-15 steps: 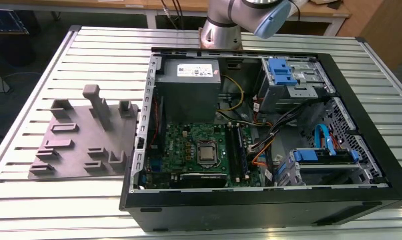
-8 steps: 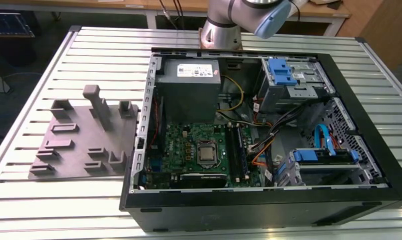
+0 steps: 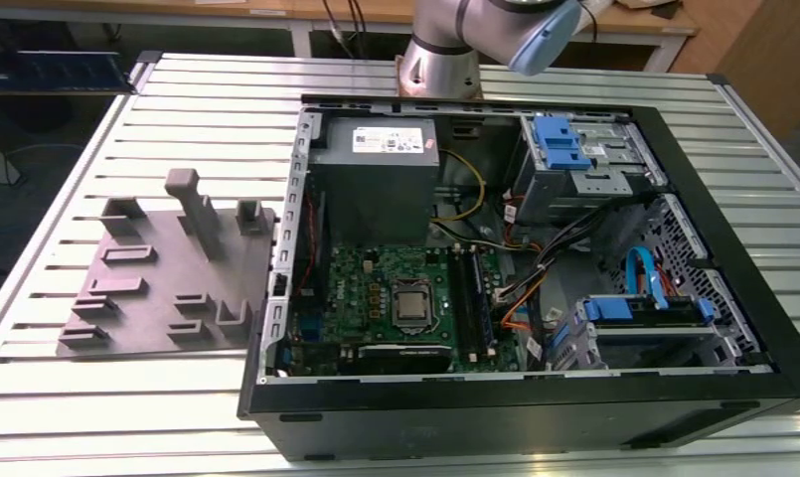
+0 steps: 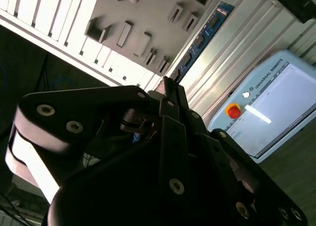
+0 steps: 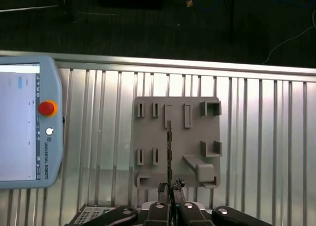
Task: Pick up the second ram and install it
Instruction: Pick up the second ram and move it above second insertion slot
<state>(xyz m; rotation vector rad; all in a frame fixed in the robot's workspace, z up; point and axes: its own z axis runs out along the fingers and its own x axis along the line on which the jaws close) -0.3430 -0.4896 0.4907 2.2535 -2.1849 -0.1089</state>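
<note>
My gripper [image 5: 169, 187] is shut on the second ram [image 5: 169, 147], a thin dark stick seen edge-on in the first wrist view. It hangs above the grey plastic tray [image 5: 197, 124], over the tray's middle. In the second wrist view the ram [image 4: 203, 35] runs out past the black fingers [image 4: 170, 95] as a blue strip with dark chips, apart from the tray [image 4: 143, 13] below. The open computer case [image 3: 533, 258] lies at the exterior view's right, with the green motherboard [image 3: 373, 288] and its dark memory slots [image 3: 474, 293] inside.
A teach pendant [image 5: 24, 122] with a red button lies on the slatted metal table [image 5: 266, 137] beside the tray. In the exterior view the tray [image 3: 161, 288] sits left of the case. The arm's base [image 3: 439, 60] stands behind the case. A dark blue strip [image 3: 55, 72] shows at the upper left edge.
</note>
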